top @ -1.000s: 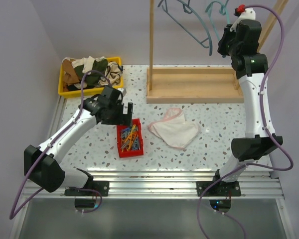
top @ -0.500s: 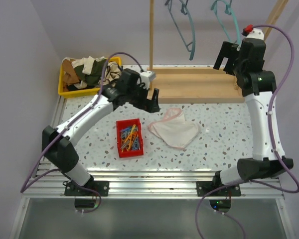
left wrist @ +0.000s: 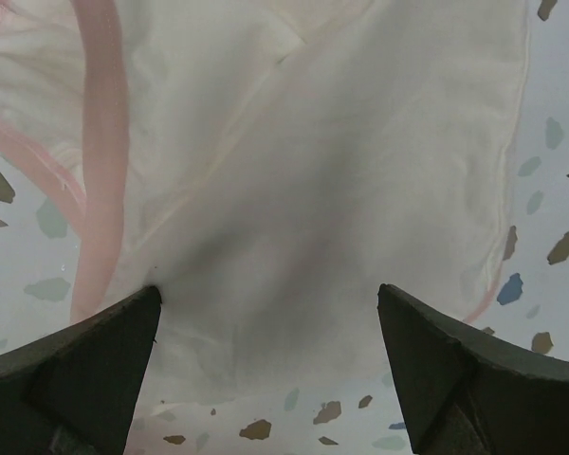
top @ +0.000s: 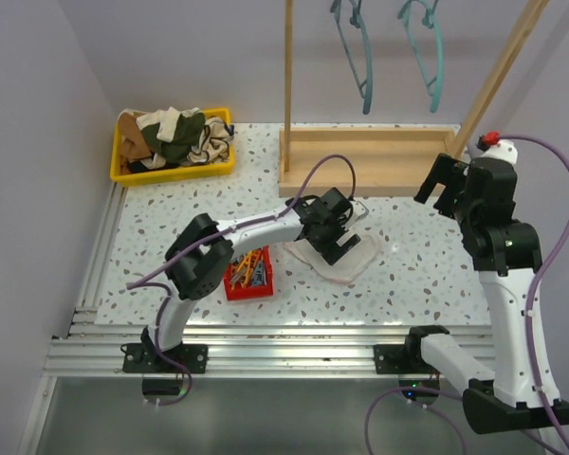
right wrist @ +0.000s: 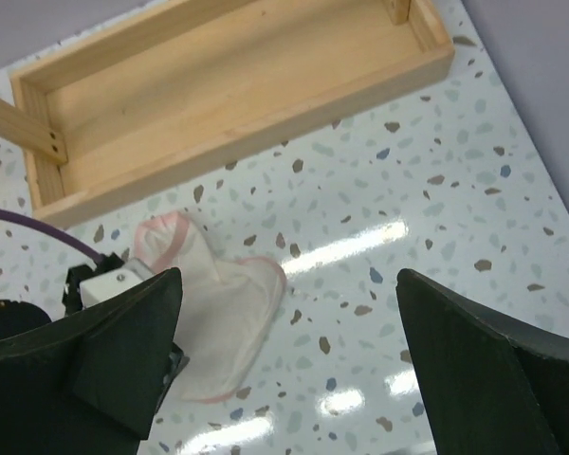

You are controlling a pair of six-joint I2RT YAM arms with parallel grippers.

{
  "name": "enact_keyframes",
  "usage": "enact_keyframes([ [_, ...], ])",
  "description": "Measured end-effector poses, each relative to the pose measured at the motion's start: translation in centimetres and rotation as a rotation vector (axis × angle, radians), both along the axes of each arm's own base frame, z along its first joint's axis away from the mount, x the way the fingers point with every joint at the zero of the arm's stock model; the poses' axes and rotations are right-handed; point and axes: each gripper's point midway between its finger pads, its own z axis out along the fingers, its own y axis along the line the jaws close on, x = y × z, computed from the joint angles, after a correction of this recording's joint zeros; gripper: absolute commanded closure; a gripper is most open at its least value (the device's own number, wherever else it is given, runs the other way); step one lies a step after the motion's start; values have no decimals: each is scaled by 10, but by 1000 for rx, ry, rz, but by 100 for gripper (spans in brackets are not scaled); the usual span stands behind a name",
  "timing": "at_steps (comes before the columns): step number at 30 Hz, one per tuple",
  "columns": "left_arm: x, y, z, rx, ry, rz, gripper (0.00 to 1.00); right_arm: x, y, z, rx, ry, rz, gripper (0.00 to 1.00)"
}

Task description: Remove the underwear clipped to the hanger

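The white and pale pink underwear (top: 356,261) is seen lying flat on the table (top: 152,237), about midway between its left and right edges. It is just in front of the wooden base (top: 379,180) of the stand and just to the right of a red box (top: 237,286) filled with coloured pegs.

The left gripper (top: 341,237) is held low over the middle of the underwear. Its jaws are spread wide and nothing is grasped between them. In the left wrist view one dark fingertip (left wrist: 85,351) is seen at each lower corner, the pale cloth fills the space between them, and a pink band is seen along the left side of the cloth. Whether the tips touch the cloth cannot be told.

The right gripper (top: 443,190) is held above the right end of the wooden base, toward the far right corner of the table. It is well apart from the underwear, and its jaws are likewise released and empty.

Two teal hangers (top: 356,57) are hung from the stand above the far edge. A yellow tray (top: 123,172) heaped with clothes is set at the far left corner.
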Motion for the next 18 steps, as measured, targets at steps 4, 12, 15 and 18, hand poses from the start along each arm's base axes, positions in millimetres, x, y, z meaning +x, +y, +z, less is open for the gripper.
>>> enact_keyframes([
  [4,14,-9,-7,7,-105,-21,0,-8,6,-35,25,93,24,1],
  [12,42,-21,-30,-4,-220,-32,1,-18,15,-59,57,149,58,2],
  [15,45,-26,-32,-34,-235,-33,19,-20,18,-56,68,136,73,6],
  [18,43,-31,-34,-61,-232,-45,65,-21,21,-55,79,131,88,18],
])
